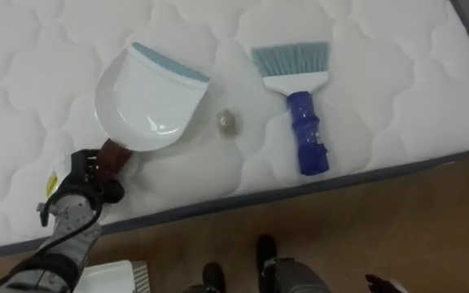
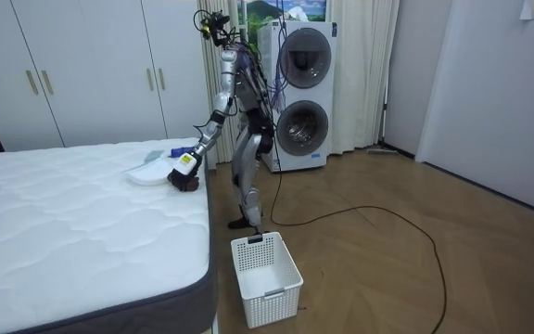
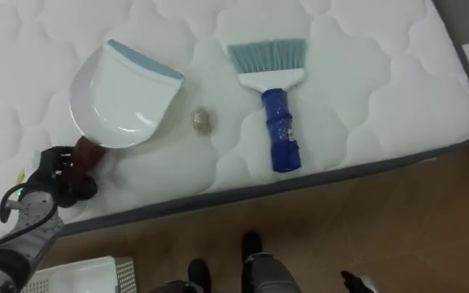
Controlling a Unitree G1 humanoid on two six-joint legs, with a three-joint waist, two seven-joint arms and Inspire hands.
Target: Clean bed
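Left hand [image 1: 88,177] closing round dustpan [image 1: 149,98] handle; dustpan mouth points away-right. Brush [image 1: 301,110] bristles away, handle toward robot.

The white quilted mattress [image 1: 381,106] with a grey lower border carries three items near its front edge. A white plastic dustpan [image 1: 149,98] with a blue-grey lip lies at the left. A small crumpled greyish scrap [image 1: 228,122] lies between it and a blue-handled hand brush [image 1: 302,114] with pale blue bristles, apart from both.

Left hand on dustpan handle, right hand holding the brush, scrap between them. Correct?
No: the brush lies free on the mattress, in no hand, per the left eye view. The left hand is closing round the dustpan handle, and the scrap sits between dustpan and brush.
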